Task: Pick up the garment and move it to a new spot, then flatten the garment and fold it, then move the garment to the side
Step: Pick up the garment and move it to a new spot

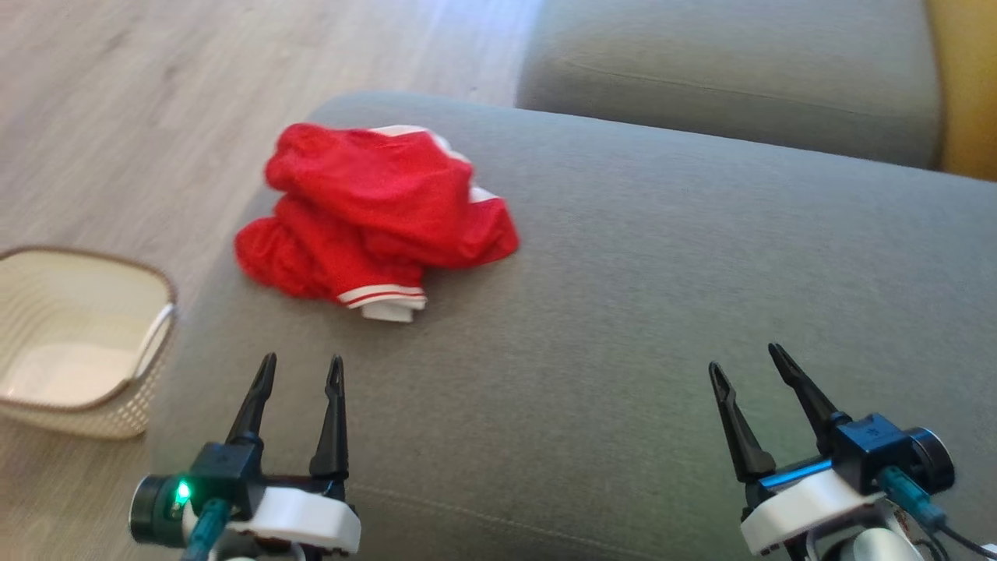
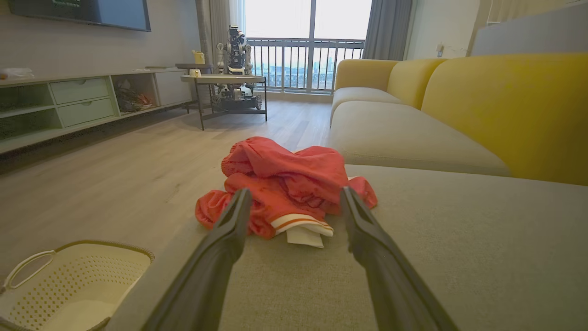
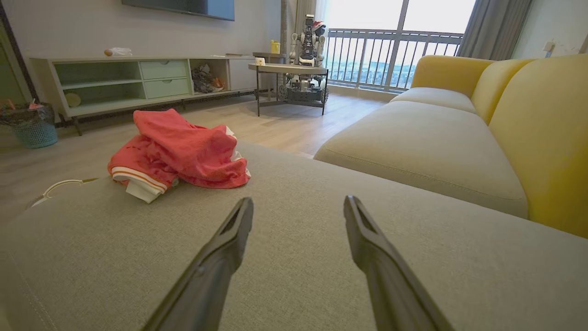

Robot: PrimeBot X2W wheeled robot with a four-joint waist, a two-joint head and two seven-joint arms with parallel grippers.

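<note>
A crumpled red garment (image 1: 374,210) with white and red striped trim lies bunched on the far left part of the grey sofa cushion (image 1: 662,296). My left gripper (image 1: 302,368) hovers open over the cushion's near left, a short way in front of the garment (image 2: 285,184), nothing between its fingers. Over the near right of the cushion, my right gripper (image 1: 752,362) is open and empty, with the garment (image 3: 179,149) well off to its left.
A cream perforated basket (image 1: 78,343) stands on the wooden floor (image 1: 156,101) left of the cushion. Beyond it lies another grey seat cushion (image 1: 732,70) with yellow backrests (image 2: 505,105). Far off are a low TV shelf (image 3: 138,78) and a small table (image 2: 225,80).
</note>
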